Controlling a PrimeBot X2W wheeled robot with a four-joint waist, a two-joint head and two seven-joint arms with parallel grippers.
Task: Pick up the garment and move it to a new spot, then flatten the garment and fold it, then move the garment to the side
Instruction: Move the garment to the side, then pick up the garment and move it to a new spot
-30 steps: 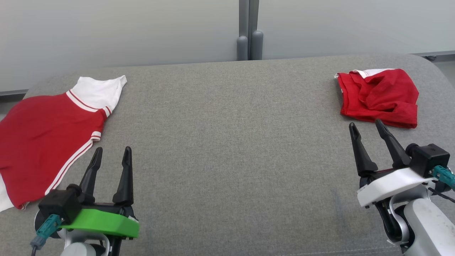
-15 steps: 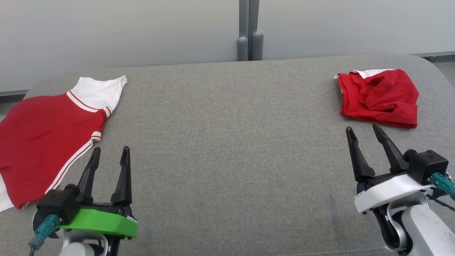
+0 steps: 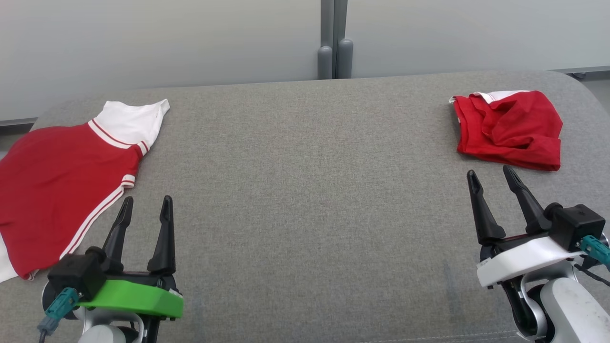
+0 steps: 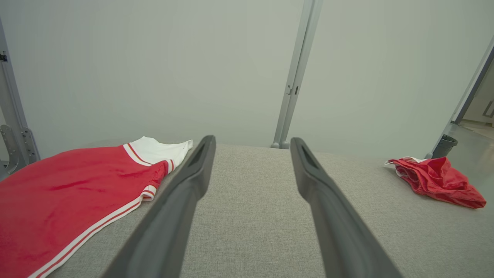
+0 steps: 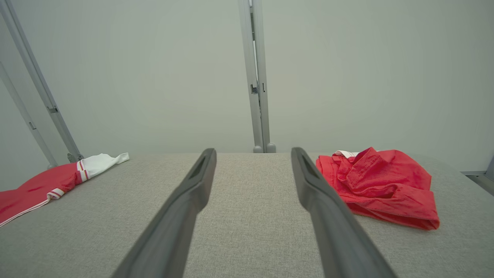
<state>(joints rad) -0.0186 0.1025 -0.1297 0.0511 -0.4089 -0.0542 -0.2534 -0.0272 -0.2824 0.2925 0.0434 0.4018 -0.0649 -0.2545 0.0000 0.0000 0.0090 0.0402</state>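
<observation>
A red garment with white trim (image 3: 62,190) lies spread flat at the table's left edge, also in the left wrist view (image 4: 65,197). A second red garment (image 3: 510,129) sits bunched in a folded heap at the far right, close ahead in the right wrist view (image 5: 380,185). My left gripper (image 3: 147,200) hovers open just right of the flat garment's striped hem, with nothing between its fingers (image 4: 251,139). Just short of the heap's near edge, my right gripper (image 3: 490,170) stands open and empty (image 5: 252,150).
The grey fabric table (image 3: 305,190) stretches between the two garments. A pale wall with a grey post (image 3: 334,43) runs behind its far edge. A door opening and a small dark bin (image 4: 447,144) lie beyond the table's right end.
The right gripper shifted slightly and the left stayed still. The head view shifted a little. Both garments lie as before.
</observation>
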